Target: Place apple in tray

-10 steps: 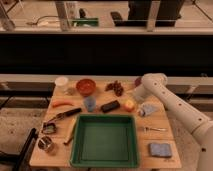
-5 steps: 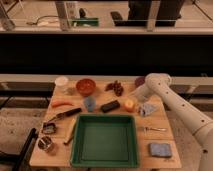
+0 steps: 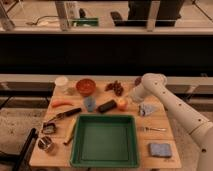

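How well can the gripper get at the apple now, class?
Probably yes: the gripper is close beside the apple with nothing between them; the dark block lies on the apple's other side.

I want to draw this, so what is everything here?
large green plastic tray: one, green, front
small round orange-yellow apple: one, orange-yellow, behind tray
round orange-red bowl: one, orange-red, back
white cup: one, white, back left
long orange carrot: one, orange, left
small blue cup: one, blue, left of apple
black block: one, black, beside apple
flat blue cloth: one, blue, front right
small metal things: few, grey, front left
wooden table: one, tan, under everything
white robot arm: one, white, right
hand: one, white, beside apple
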Robot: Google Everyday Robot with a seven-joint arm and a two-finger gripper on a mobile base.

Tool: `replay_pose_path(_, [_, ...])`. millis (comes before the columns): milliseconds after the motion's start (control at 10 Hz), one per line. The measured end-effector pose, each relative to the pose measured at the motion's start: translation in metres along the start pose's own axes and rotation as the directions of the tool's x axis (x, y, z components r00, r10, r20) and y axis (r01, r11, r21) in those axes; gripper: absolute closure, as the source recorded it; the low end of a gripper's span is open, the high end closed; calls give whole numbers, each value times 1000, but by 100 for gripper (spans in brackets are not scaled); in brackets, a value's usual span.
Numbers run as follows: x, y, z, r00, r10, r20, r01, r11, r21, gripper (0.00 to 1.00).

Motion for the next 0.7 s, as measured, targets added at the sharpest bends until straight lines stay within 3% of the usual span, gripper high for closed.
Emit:
replay_pose_path(300, [0,0,-1,1000,1,0,-1,1000,0,84])
replay_pose_path(400, [1,2,-1,1000,3,0,-3,1000,0,89])
replay_pose_path(700, [-2,1,-1,1000,-3,2,3,1000,-6,90])
